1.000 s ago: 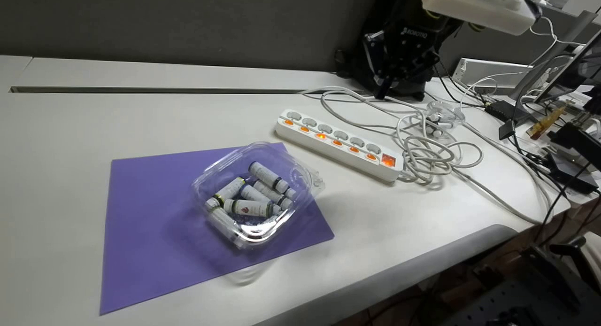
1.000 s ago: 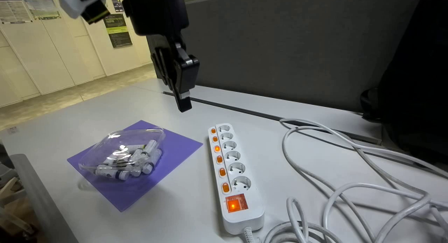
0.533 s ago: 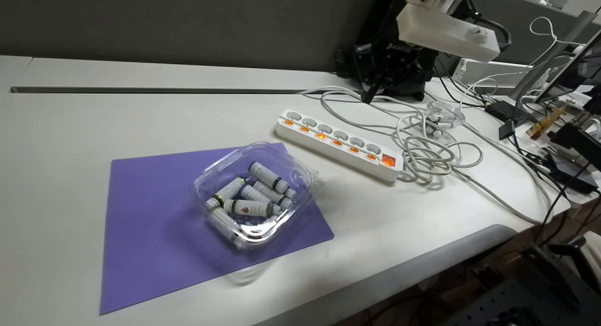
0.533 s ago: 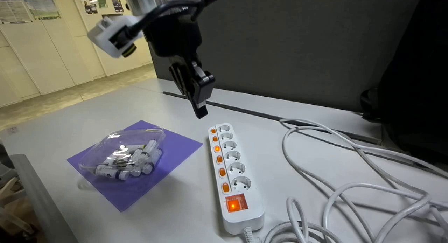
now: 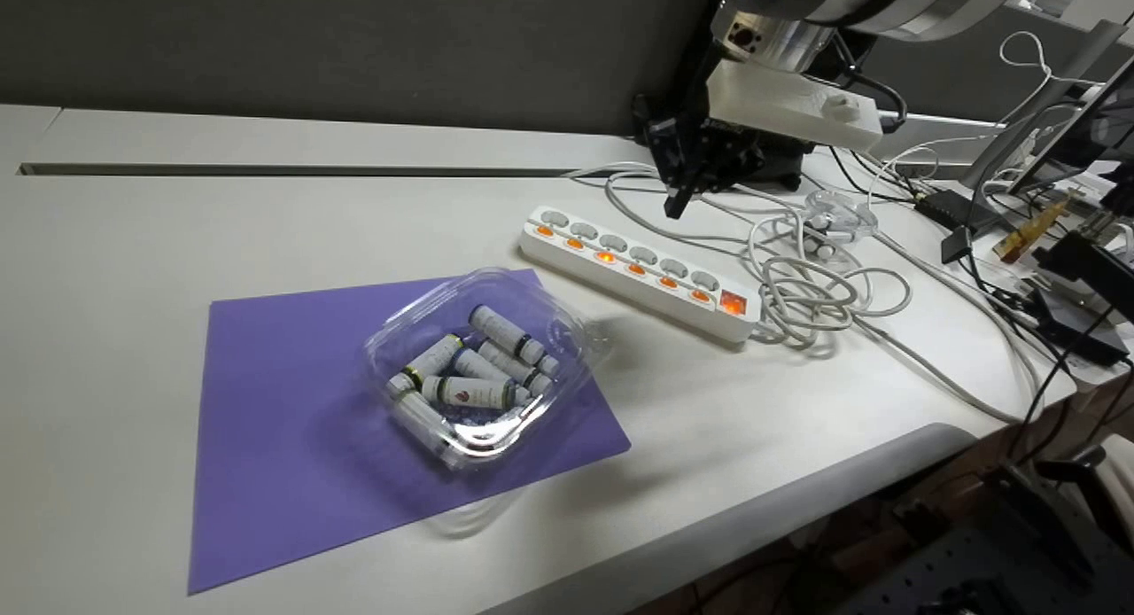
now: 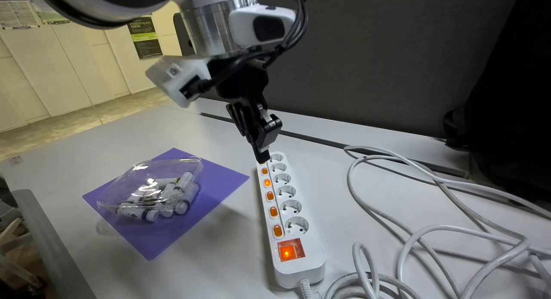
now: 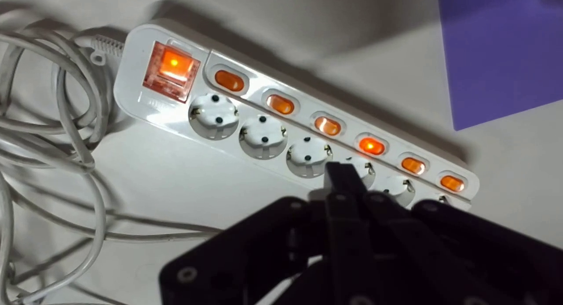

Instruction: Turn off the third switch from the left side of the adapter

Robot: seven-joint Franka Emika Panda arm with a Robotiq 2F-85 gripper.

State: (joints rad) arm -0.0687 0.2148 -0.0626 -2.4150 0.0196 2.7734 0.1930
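Observation:
The adapter is a white power strip (image 5: 633, 289) with a row of orange switches beside round sockets; it also shows in the other views (image 6: 280, 202) (image 7: 303, 122). The third switch (image 5: 605, 257) from the end away from the cord glows; its light also shows in an exterior view (image 6: 267, 183) and the wrist view (image 7: 371, 146). The large main switch (image 7: 172, 67) is lit too. My gripper (image 6: 262, 156) is shut and empty, its tips together, above the strip. In the wrist view the tips (image 7: 345, 168) overlap the socket beside the glowing switch.
A clear plastic box (image 5: 478, 447) of several small tubes stands on a purple sheet (image 5: 283, 473) beside the strip. Coiled white cables (image 6: 387, 223) lie at the strip's cord end and along its socket side. A dark partition (image 5: 337, 48) stands behind the table.
My gripper has come down and nearer to the strip, moving left and down in an exterior view. It stays shut. The strip and the lit switches look the same.

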